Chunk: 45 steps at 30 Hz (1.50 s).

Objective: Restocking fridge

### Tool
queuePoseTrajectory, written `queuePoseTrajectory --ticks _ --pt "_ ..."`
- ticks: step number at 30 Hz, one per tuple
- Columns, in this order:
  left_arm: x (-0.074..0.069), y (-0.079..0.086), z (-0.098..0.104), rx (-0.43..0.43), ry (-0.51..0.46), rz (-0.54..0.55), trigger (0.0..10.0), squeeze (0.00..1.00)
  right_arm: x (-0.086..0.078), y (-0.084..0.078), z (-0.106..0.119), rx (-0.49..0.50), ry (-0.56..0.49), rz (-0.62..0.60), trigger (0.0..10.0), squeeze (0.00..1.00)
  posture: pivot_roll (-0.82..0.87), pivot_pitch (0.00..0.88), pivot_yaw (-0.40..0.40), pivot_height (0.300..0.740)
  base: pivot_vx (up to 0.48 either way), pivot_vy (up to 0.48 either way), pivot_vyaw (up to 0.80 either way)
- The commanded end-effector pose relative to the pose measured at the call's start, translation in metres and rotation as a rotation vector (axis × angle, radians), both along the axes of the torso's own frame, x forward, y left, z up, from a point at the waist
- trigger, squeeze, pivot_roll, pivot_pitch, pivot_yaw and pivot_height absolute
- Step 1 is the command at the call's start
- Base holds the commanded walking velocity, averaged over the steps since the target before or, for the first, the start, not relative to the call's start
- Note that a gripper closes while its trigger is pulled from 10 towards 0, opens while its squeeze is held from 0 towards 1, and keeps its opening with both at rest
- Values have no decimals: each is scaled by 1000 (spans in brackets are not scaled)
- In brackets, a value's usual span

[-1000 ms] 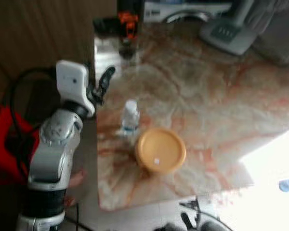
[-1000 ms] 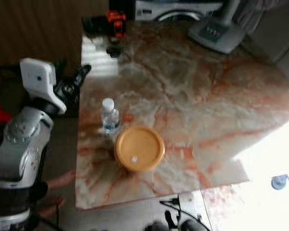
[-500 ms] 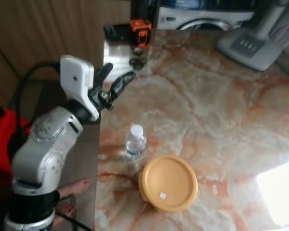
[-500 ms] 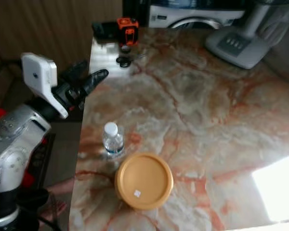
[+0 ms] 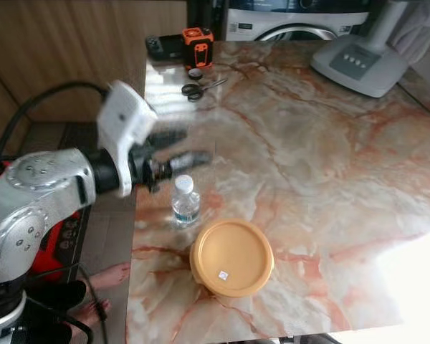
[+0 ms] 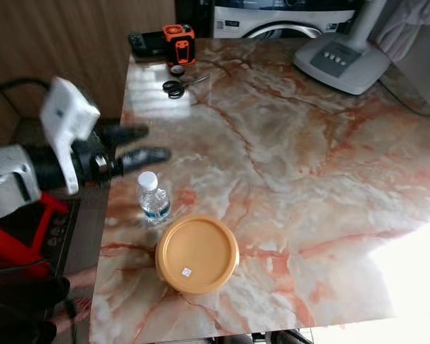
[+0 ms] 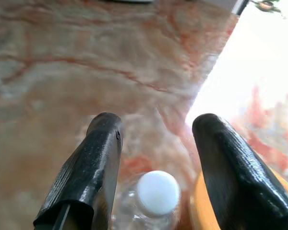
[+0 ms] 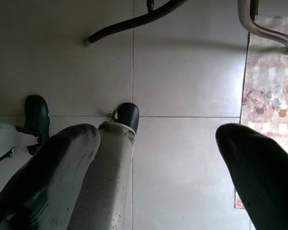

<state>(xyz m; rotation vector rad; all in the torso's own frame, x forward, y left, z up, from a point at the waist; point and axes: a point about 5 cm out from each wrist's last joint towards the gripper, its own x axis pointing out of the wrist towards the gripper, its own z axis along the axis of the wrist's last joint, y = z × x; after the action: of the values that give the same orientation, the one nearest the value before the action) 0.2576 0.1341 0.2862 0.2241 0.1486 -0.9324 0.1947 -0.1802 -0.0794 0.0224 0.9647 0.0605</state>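
Left gripper [image 5: 190,147] hovers just above small clear plastic water bottle [image 5: 185,201], fingers spread to straddle its white cap [image 7: 157,192] | bottle upright on marble tabletop [image 5: 330,150], beside round orange lidded container [image 5: 231,256] | right gripper [image 8: 158,177] idle, fingers apart

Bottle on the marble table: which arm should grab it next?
Left. The left gripper is open, out over the table just beyond the bottle, whose white cap sits between its fingers in the wrist view. The right gripper hangs open over the floor tiles, away from the tabletop.
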Motion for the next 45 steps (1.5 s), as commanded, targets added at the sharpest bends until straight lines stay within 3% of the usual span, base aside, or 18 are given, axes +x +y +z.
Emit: queuePoseTrajectory --ticks 1,3,6,11,17,24,37,45 --pt "-3 -1 8 52 41 -13 10000 0 -10 -2 -5 -7 38 -10 10000 0 151 211 -65 740 0 0 0" --pt "-4 1 8 134 34 -20 10000 0 -10 -2 -5 -9 41 -9 10000 0 151 211 -65 740 0 0 0" --pt "1 4 8 134 39 -20 10000 0 -10 -2 -5 -10 40 -9 10000 0 157 211 -63 740 0 0 0" --pt "1 2 9 154 147 -67 10000 0 -9 -2 -5 -9 38 -17 10000 0 148 211 -63 740 0 0 0" --pt "0 7 14 267 159 -129 10000 0 -9 -2 -5 -17 40 -11 10000 0 163 208 -60 740 0 0 0" --pt "-1 11 1 435 182 -191 10000 0 -9 -3 -5 -18 40 -18 10000 0 153 205 -60 740 0 0 0" --pt "16 9 0 487 90 -178 10000 0 -10 -3 -5 -15 38 -29 10000 0 143 191 -59 740 0 0 0" --pt "18 6 2 483 85 -202 10000 0 -10 -2 -5 -11 37 -30 10000 0 138 196 -57 740 0 0 0"
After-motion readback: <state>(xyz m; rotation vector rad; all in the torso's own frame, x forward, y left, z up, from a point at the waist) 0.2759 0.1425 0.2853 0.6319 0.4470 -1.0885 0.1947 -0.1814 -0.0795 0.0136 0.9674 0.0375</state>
